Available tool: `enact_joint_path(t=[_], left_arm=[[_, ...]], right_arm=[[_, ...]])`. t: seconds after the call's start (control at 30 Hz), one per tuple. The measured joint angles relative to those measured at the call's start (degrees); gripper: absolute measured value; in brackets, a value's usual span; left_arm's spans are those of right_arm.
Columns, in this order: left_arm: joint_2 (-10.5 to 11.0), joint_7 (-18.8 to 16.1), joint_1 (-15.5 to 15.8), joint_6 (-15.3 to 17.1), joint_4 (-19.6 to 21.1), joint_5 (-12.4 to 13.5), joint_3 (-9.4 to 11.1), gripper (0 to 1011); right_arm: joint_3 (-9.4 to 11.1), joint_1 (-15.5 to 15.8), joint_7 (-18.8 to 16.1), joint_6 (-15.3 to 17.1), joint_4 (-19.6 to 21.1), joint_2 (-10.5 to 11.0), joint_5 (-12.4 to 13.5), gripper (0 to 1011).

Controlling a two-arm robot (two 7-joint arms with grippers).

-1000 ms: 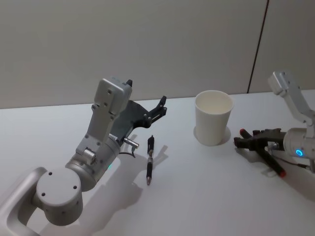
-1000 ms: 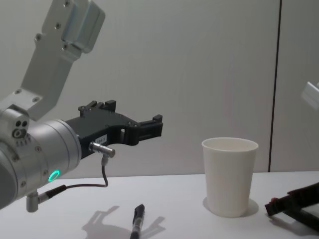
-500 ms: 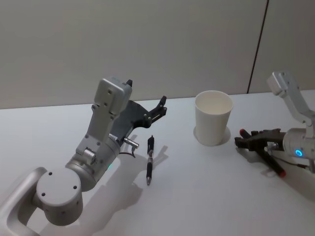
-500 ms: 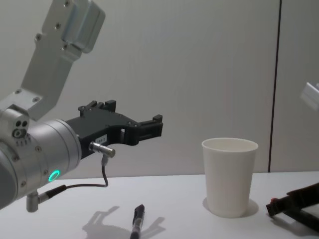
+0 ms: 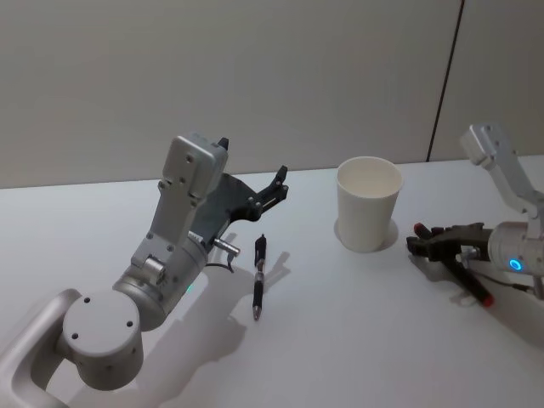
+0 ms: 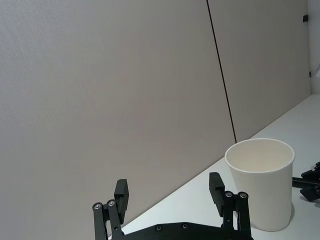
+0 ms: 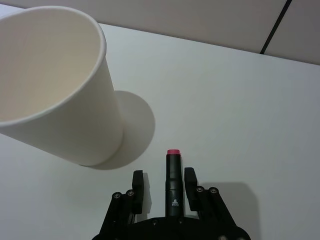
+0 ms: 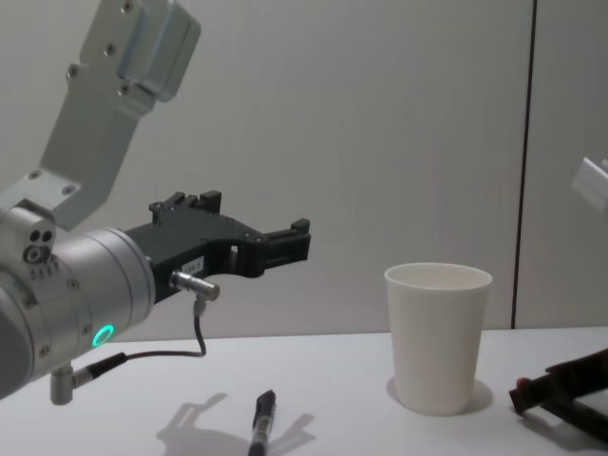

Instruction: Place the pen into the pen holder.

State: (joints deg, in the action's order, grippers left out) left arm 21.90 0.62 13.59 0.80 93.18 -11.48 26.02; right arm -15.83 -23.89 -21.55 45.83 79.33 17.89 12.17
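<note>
none of the placing done yet: pen holder (image 5: pixel 368 204) upright and empty on the desk (image 5: pixel 357 340), black pen (image 5: pixel 258 279) flat near the raised, spread left pincer (image 6: pixel 169 184), red-tipped pen (image 7: pixel 173 170) lying inside the spread, low right pincer (image 7: pixel 163 176), seemingly ungripped, so leaves grasp, lift and drop.

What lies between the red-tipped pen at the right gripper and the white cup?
Only bare table with the cup's shadow lies between that pen and the paper cup, as the right wrist view shows.
</note>
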Motion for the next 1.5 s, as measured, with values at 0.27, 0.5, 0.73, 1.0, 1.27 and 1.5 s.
enact_joint_path(t=[0.27, 0.5, 0.73, 1.0, 1.27, 1.5], left_arm=[[0.0, 0.0, 0.0, 0.0, 0.0, 0.0, 0.0, 1001], [0.0, 0.0, 0.0, 0.0, 0.0, 0.0, 0.0, 1001], [0.0, 0.0, 0.0, 0.0, 0.0, 0.0, 0.0, 1001], [0.0, 0.0, 0.0, 0.0, 0.0, 0.0, 0.0, 1001], [0.0, 0.0, 0.0, 0.0, 0.0, 0.0, 0.0, 1001], [0.0, 0.0, 0.0, 0.0, 0.0, 0.0, 0.0, 1001]], right_arm=[[0.0, 0.0, 0.0, 0.0, 0.0, 0.0, 0.0, 446], [0.0, 0.0, 0.0, 0.0, -0.1, 0.0, 0.0, 400], [0.0, 0.0, 0.0, 0.1, -0.1, 0.0, 0.0, 352], [0.0, 0.0, 0.0, 0.1, -0.1, 0.0, 0.0, 300], [0.0, 0.0, 0.0, 0.1, -0.1, 0.0, 0.0, 223], [0.0, 0.0, 0.0, 0.1, -0.1, 0.0, 0.0, 184]])
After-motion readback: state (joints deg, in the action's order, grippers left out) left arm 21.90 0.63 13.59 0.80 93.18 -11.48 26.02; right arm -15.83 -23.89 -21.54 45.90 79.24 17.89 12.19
